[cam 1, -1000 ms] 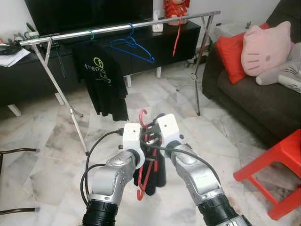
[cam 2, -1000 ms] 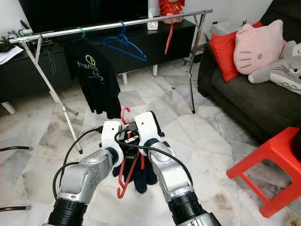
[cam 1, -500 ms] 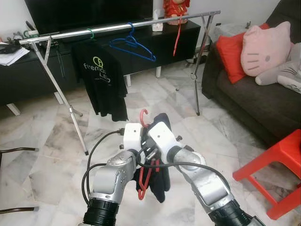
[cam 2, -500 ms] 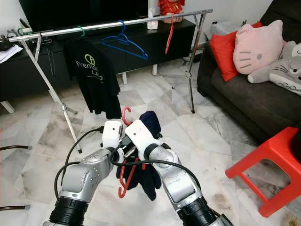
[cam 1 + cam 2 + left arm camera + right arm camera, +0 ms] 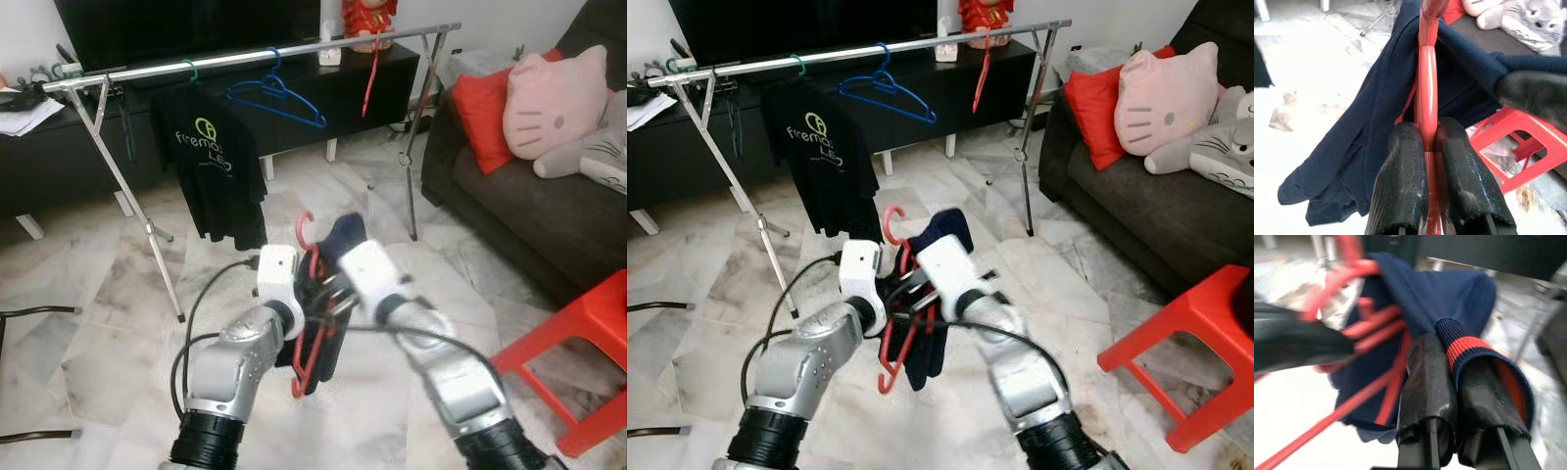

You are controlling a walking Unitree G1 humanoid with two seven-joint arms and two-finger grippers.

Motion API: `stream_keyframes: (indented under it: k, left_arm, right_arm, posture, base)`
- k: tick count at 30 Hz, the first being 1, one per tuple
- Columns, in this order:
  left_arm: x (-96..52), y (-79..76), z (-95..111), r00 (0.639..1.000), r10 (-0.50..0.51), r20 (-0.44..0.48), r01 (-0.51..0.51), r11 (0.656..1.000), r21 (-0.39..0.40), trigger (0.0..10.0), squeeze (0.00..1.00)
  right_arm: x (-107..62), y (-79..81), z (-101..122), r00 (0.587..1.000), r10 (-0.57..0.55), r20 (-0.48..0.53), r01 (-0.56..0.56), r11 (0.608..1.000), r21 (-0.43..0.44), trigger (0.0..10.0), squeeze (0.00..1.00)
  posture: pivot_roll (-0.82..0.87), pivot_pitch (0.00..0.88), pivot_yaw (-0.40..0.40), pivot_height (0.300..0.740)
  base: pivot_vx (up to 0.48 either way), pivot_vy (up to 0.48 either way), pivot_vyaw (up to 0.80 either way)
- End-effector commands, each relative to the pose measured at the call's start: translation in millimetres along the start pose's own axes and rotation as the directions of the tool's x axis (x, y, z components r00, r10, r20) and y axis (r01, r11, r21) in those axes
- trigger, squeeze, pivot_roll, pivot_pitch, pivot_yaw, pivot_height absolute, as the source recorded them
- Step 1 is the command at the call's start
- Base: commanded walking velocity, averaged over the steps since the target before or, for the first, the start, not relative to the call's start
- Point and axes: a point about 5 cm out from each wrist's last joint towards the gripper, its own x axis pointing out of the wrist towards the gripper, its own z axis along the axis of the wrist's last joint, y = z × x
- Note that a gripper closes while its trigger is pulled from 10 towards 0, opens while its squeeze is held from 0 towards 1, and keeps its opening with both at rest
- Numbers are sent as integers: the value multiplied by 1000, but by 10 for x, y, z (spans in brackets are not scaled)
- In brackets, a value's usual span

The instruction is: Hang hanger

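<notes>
A red plastic hanger [image 5: 1427, 98] stands upright in front of my chest, and my left gripper [image 5: 1429, 134] is shut on its stem just below the hook. A navy garment [image 5: 345, 235] with a red-striped collar [image 5: 1465, 350] drapes over the hanger's right side. My right gripper [image 5: 1449, 352] is shut on that collar, close beside the left gripper [image 5: 302, 294]. The hanger's lower bar [image 5: 306, 377] hangs below both wrists. Further back, the silver clothes rail [image 5: 245, 57] spans the room.
On the rail hang a black T-shirt [image 5: 211, 166], a blue hanger [image 5: 276, 98] and a red hanger [image 5: 369, 73]. A dark TV cabinet [image 5: 59, 166] stands behind it. A dark sofa [image 5: 549, 211] with cushions and a red stool [image 5: 588, 328] are on the right.
My right gripper has drawn the navy garment's collar to the right over the hanger. The left gripper keeps its hold on the hanger, slightly higher.
</notes>
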Motion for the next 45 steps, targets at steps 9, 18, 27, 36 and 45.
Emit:
stream_keyframes:
  k: [9, 18, 27, 36, 45]
  left_arm:
    - [11, -99, 147, 994, -74, 85, 70, 996, 50, 10000, 0]
    - [10, -148, 104, 991, -108, 77, 105, 994, 39, 10000, 0]
    - [1, -216, 81, 987, -146, 74, 143, 989, 38, 10000, 0]
    - [-15, -281, 44, 980, -191, 58, 189, 981, 45, 10000, 0]
    - [-32, -329, 18, 972, -230, 42, 228, 972, 51, 10000, 0]
  right_arm:
    - [4, 136, 54, 997, 51, 53, -54, 997, 57, 10000, 0]
    - [-14, 254, 121, 984, 147, 97, -149, 989, 17, 10000, 0]
    - [-24, 103, 426, 962, 58, 268, -55, 998, -21, 10000, 0]
    - [14, -185, 453, 948, -165, 273, 141, 984, 106, 10000, 0]
    - [37, 128, 420, 965, 60, 256, -69, 997, 30, 10000, 0]
  posture:
    - [-145, 0, 7, 740]
    - [-150, 0, 6, 740]
    - [-153, 4, 5, 740]
    - [-152, 5, 6, 740]
    - [-152, 6, 6, 740]
  base:
    - [0, 0, 0]
    - [0, 0, 0]
    - [0, 0, 0]
    - [0, 0, 0]
    - [0, 0, 0]
